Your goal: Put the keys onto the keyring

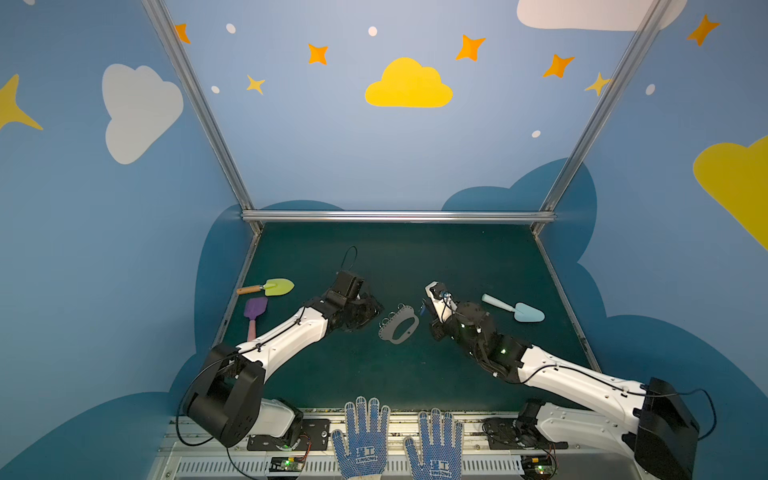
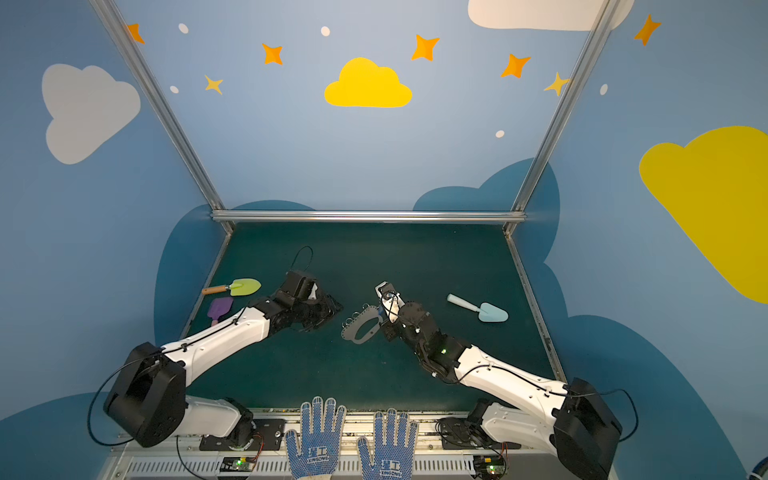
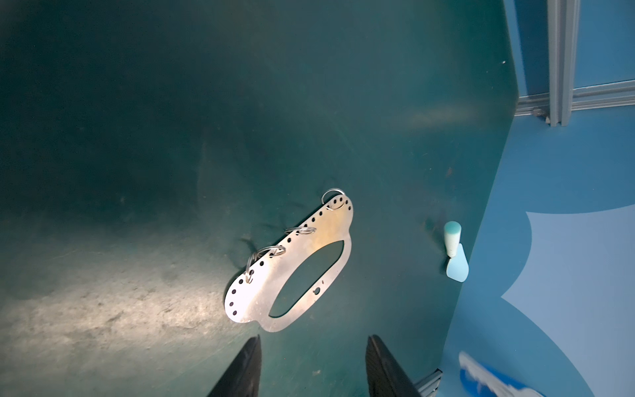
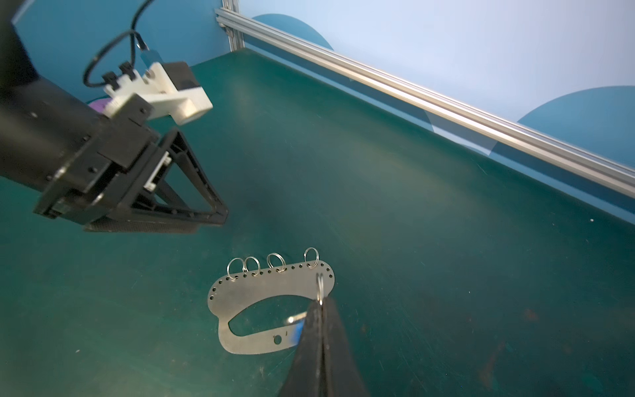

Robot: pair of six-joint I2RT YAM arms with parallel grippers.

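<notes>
The right gripper (image 4: pixel 321 305), fingers clamped on the keys (image 4: pixel 298 332), hung over the keyring (image 4: pixel 261 290) at its right end, seemingly to hook them on; the left gripper (image 3: pixel 314 339) stood left, fingers apart, empty.

The table (image 1: pixel 395 257) is a dark green mat, scuffed and pale in patches, bordered at the back by an aluminium rail (image 1: pixel 399 216). Near its middle the keyring (image 1: pixel 390 322) lies flat, with its wire rings (image 4: pixel 275 263) along the straight edge. By the left edge lie a green trowel (image 1: pixel 279 286) with a wooden handle and, just beside it, a purple spade (image 1: pixel 255 308). Well apart, towards the right, lies a pale blue spade (image 1: pixel 528 312)
</notes>
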